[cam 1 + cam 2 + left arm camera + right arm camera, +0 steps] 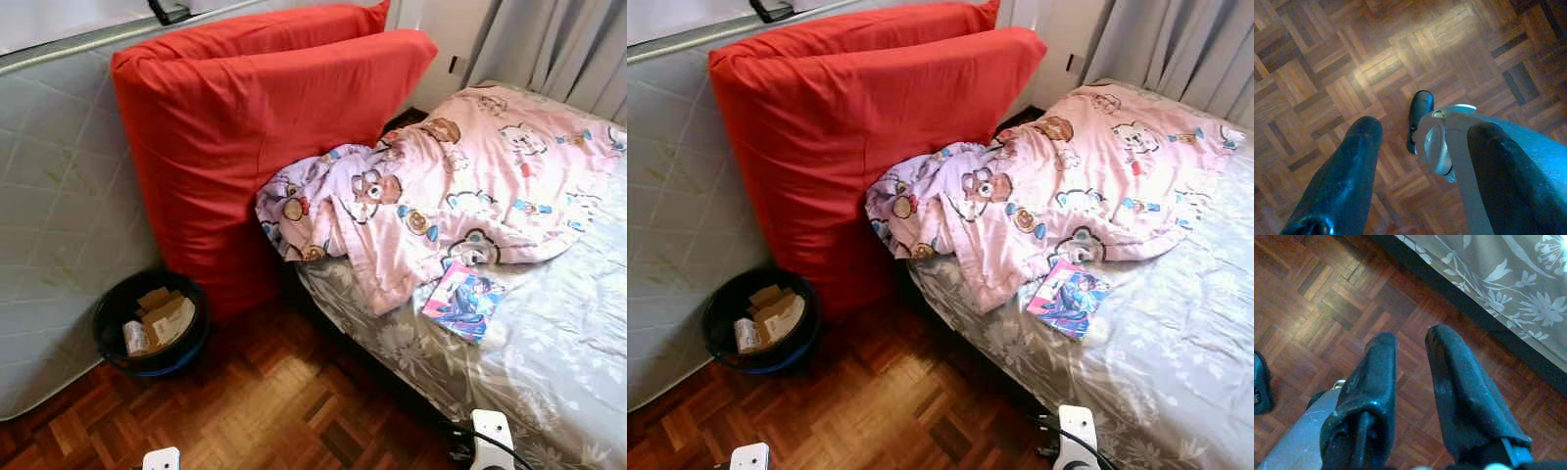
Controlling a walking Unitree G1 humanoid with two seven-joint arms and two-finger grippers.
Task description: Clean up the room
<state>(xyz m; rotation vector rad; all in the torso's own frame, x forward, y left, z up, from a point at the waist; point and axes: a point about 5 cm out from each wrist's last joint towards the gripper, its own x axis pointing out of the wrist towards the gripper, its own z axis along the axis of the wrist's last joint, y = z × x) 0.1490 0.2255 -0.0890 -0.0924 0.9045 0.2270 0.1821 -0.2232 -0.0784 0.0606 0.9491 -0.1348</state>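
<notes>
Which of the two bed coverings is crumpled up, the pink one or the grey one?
The pink bear-print blanket is crumpled, bunched toward the red cushions. The grey floral sheet beneath lies flat.

One bed (pixel 549 333), and on it one pink bear-print blanket (pixel 460 186) and one comic book (pixel 462 299) near the bed's front edge. Two red cushions (pixel 245 127) stacked upright (or one folded, hard to tell). One black bin (pixel 152 323) on the floor, several cardboard scraps (pixel 162 315) inside.

Head views sharp, evenly daylit; red cushion (pixel 255 147) saturated. Soft shadow under the bed edge. Wrist views dimmer; bright patch of glare on parquet floor (pixel 1376 63), near fingers (pixel 1347 181) blurred.
</notes>
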